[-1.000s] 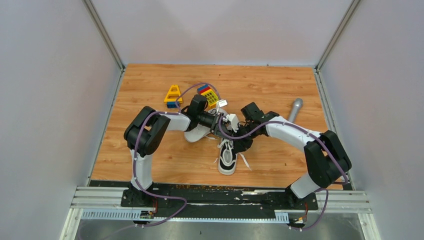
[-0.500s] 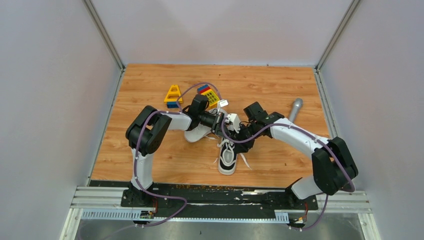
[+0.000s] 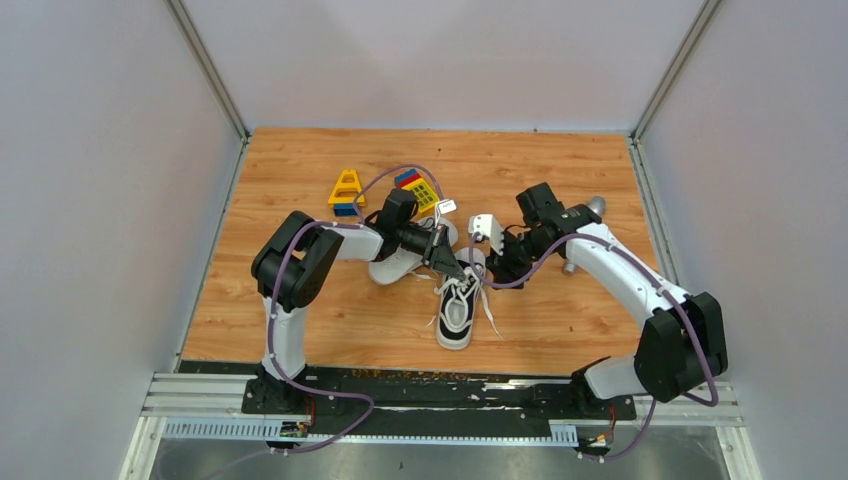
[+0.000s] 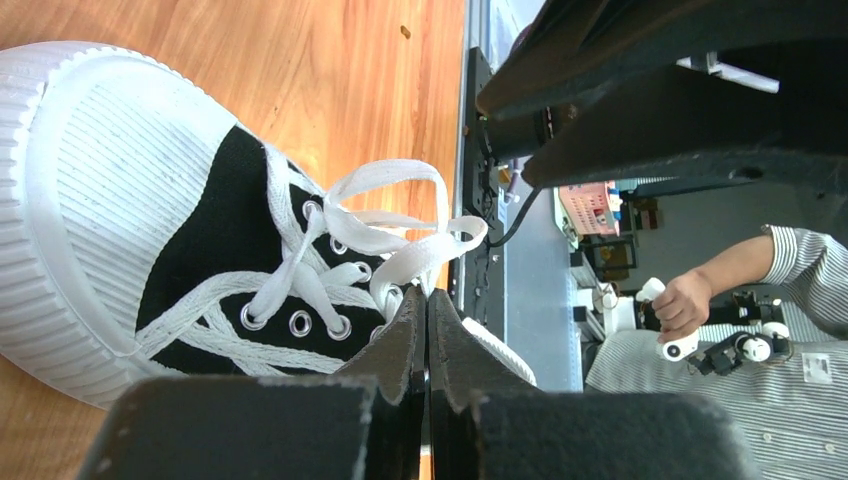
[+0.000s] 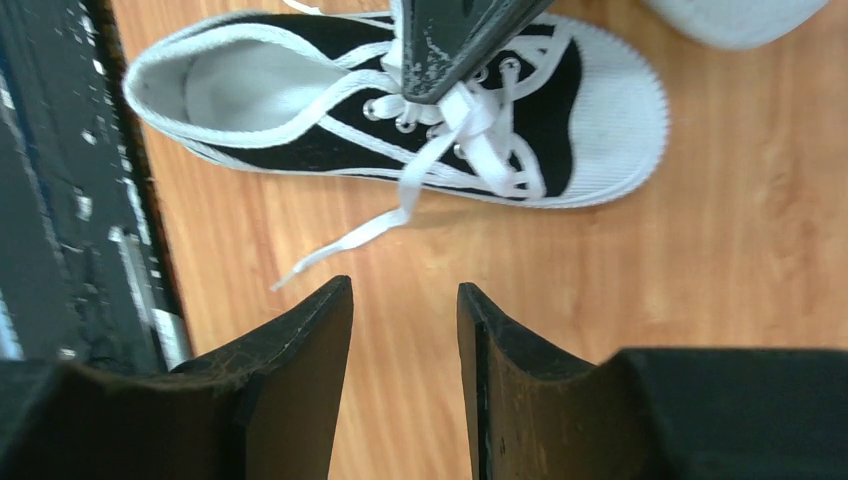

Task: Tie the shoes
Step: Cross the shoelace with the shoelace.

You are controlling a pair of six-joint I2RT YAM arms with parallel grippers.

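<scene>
Since a second ago the right arm has swung away from the laced shoe toward its own side with its jaws widening, while the left arm has held its place and clamped shut. From above, the right gripper (image 3: 502, 266) hangs just right of the upright shoe (image 3: 455, 312), which stands mid-counter (image 3: 560, 165) with its toe pointing away from the bases. The left gripper (image 3: 452, 272) sits over its laces. The second shoe (image 3: 398, 266) lies tipped, pale sole showing, under the left arm. Counted: two shoes, two clusters of toy blocks (image 3: 346, 190) on the far side, and one grey cylinder (image 3: 596, 204) partly behind the right arm. In the left wrist view the jaws are clenched, seemingly pinching a lace (image 4: 425, 247) where a loose loop meets their tips. In the right wrist view the jaws are released and hold nothing above bare wood, with a free lace end trailing toward them. No knot or bow shows on either shoe, so I judge the tying barely begun: the first shoe is in hand and the second looks untouched.
</scene>
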